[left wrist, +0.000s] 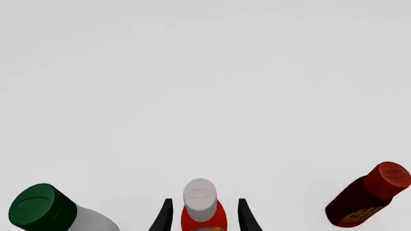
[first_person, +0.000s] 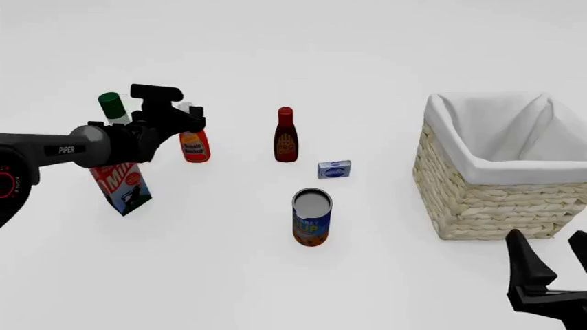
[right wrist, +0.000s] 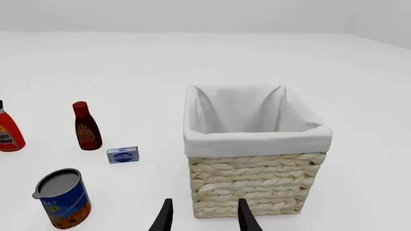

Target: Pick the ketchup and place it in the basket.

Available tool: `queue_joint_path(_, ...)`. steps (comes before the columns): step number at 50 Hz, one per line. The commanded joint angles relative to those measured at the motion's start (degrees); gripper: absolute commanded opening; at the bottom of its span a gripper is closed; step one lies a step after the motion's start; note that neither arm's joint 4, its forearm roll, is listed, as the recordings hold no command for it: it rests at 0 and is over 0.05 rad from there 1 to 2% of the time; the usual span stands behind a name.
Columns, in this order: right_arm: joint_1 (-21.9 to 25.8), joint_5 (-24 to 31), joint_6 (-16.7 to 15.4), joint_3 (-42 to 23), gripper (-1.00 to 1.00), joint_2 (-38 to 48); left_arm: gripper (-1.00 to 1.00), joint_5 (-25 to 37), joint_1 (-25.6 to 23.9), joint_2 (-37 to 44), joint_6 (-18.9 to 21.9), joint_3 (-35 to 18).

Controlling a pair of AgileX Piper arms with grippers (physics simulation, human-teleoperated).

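The ketchup (first_person: pixel 194 144) is standing upright on the tabletop (first_person: pixel 211 268) between the parted, not visibly touching fingers of the left pincer (first_person: pixel 188 117), well apart from the basket (first_person: pixel 491 199), while the right pincer (first_person: pixel 553 265) is hovering open and empty near the basket.

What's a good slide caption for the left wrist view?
Open left gripper straddling the ketchup, green-capped bottle and maroon bottle on either side.

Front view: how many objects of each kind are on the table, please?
Bottles: 3 (ketchup, maroon bottle, green-capped white bottle)
Cartons: 1 (red and white carton)
Cans: 1 (blue can)
Small boxes: 1 (blue box)
Baskets: 1 (basket)
Total: 7
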Motion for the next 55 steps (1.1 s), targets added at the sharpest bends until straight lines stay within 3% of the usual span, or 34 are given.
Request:
queue_joint_path(1, 0.01, -1.07, -0.01, 0.0, 1.0, 1.54, 1.0, 0.22, -0.11, 1.45, -0.17, -1.62)
queue_joint_path(55, 0.02, -4.4, 0.37, -0.05, 1.0, 6.08, 1.0, 0.1, 0.59, 7.62, -0.7, -5.55)
